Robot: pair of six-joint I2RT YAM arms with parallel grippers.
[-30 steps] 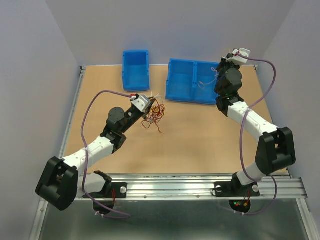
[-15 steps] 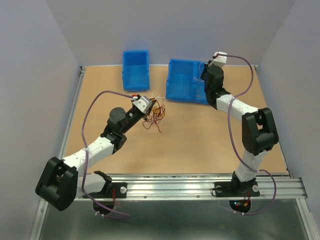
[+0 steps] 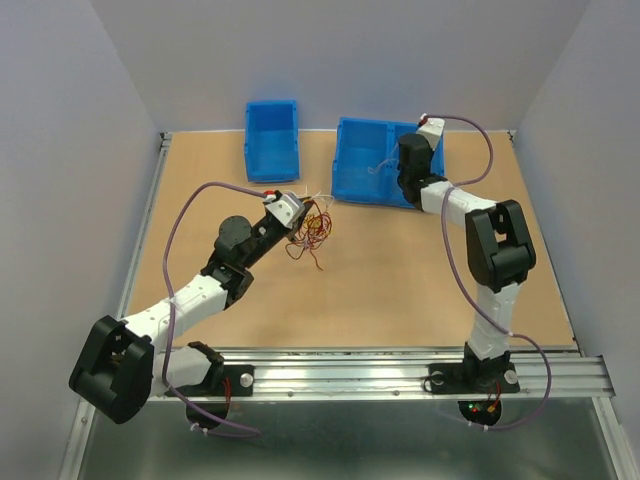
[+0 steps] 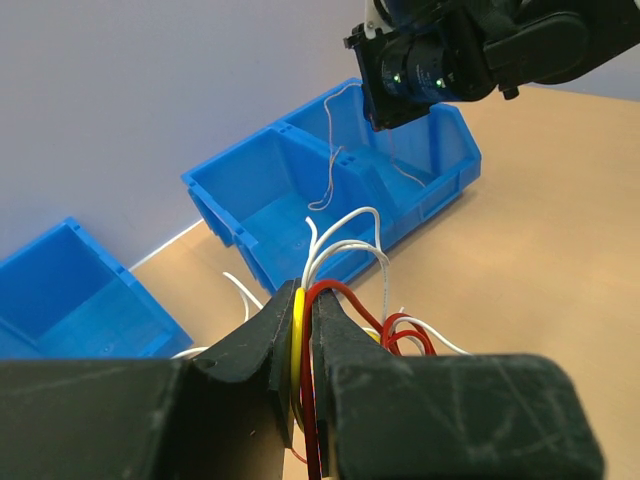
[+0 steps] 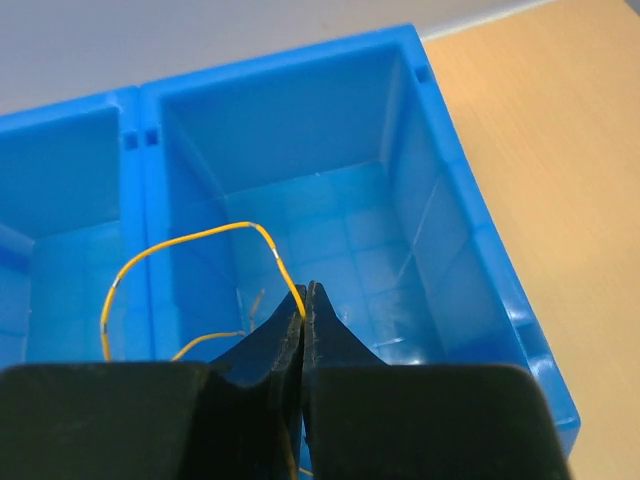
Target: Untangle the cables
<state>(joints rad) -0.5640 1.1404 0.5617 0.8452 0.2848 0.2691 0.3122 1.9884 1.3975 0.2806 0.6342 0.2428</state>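
Note:
The cables are a small clump of red, yellow and white loops in mid-table. My left gripper is shut on it. In the left wrist view the jaws pinch a yellow and a red strand, and white and red loops stick out beyond them. My right gripper is over the double blue bin, shut on a single thin yellow wire that arches left from its tips. From the left wrist view that wire dangles below the right gripper.
A single blue bin stands at the back, left of the double bin, and also shows in the left wrist view. The double bin has two compartments. Pale grey walls close in the table on three sides.
My right arm has swung left from the back right corner to over the double bin, with the thin wire in its jaws. My left gripper and the clump have not moved.

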